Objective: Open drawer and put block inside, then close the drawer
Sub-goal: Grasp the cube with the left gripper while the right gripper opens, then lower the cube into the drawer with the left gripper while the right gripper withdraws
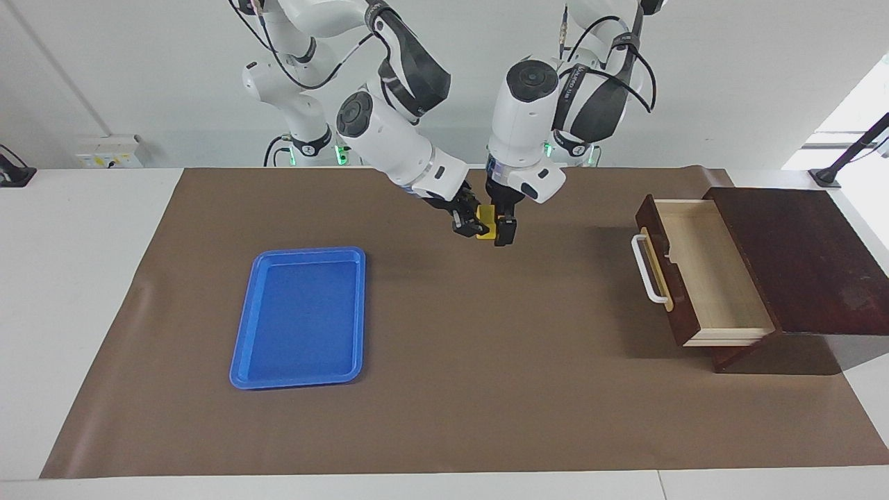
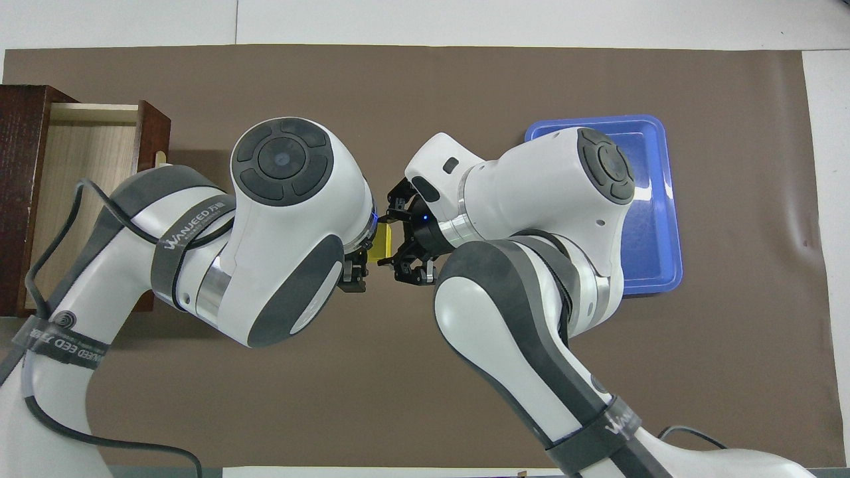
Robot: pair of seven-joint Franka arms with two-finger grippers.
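1. Grasps the block [image 1: 487, 223] in the right hand [image 1: 474, 226], clenched on it, above the counter [image 1: 486, 389], just toward 12 o'clock from the centre of the facing view.
2. Has the left hand [image 1: 503, 233] released, fingers spread, pointing down right at the block's 3 o'clock side in that view; cannot tell whether it touches the block.
3. Shows the drawer [image 1: 665, 281] pulled open out of its box [image 1: 799, 257] at 3 o'clock in the facing view, handle [image 1: 646, 269] turned toward 9 o'clock, pale interior exposed.
4. Puts the block well apart from the drawer, between the two hands.
5. Has the tray [image 1: 239, 347] lying flat at 8 o'clock in the facing view, well apart from both hands.
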